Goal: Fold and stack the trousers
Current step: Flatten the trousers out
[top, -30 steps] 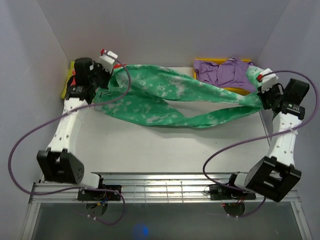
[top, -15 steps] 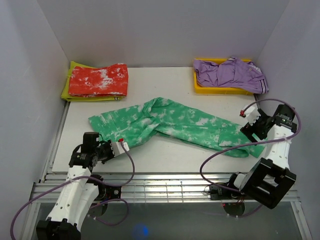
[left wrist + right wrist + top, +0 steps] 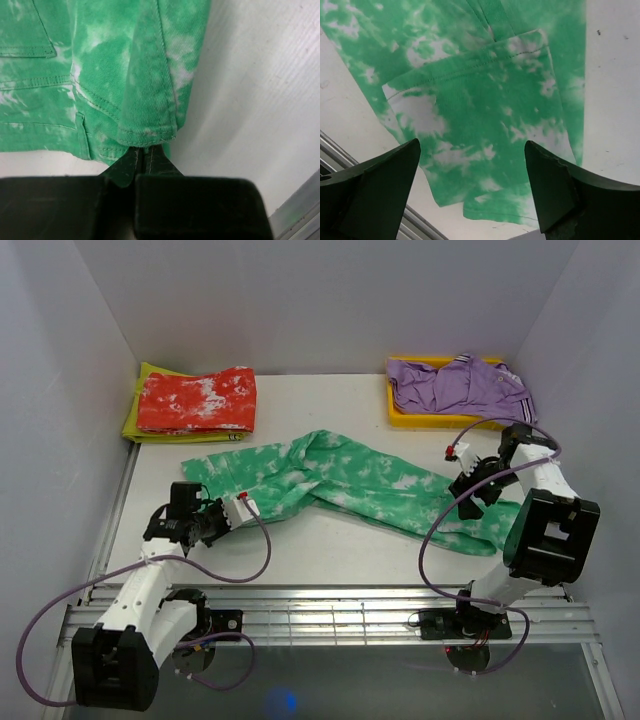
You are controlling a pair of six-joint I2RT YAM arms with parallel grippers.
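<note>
— Trousers [image 3: 350, 480] lie spread diagonally across the table [image 3: 330, 550], the left gripper [image 3: 142, 152] pinched tight on their near edge.

— Farther off, the right gripper [image 3: 472, 150] hovers spread wide above the cloth. It likely needs a matching edge hold before any fold.

Overhead view from behind, wrist views close, all sharing trousers [image 3: 340, 475]

Trousers [image 3: 350, 480] sprawl across the middle of the table [image 3: 330, 405]. Behind them there is bare surface between the red garment [image 3: 195, 400] at back left and the tray [image 3: 430, 422] at back right. A second bare strip runs along the near edge. The right gripper [image 3: 472, 145], jaws wide, has only flat cloth below. Walls [image 3: 320, 300] hem in three sides.
</note>
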